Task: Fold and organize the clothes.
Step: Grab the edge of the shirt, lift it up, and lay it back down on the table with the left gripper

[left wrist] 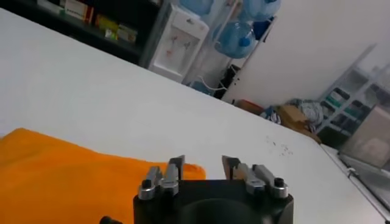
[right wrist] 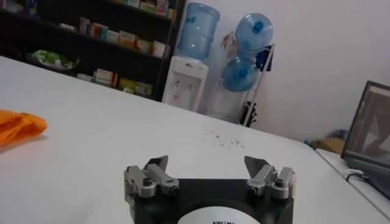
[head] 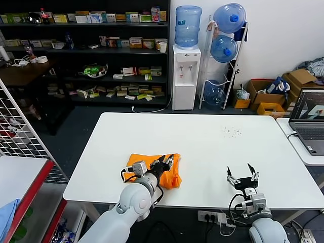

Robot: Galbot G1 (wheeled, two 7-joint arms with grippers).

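Left hand (head: pixel 169 161) hovered spread over the folded orange T-shirt (head: pixel 174 177); right hand (head: pixel 242 178) waited spread. A careless snag could undo the folds.

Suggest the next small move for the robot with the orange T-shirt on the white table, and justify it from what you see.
Probably move the left claw to the left edge of the orange T-shirt and close. The shirt lies bunched near the front of the white table, the left claw is open over it and holds nothing, and the right claw is open and apart, over bare table.

Left hand (head: pixel 169 161) over folded orange T-shirt (head: pixel 174 178), right hand (head: pixel 242 174) apart
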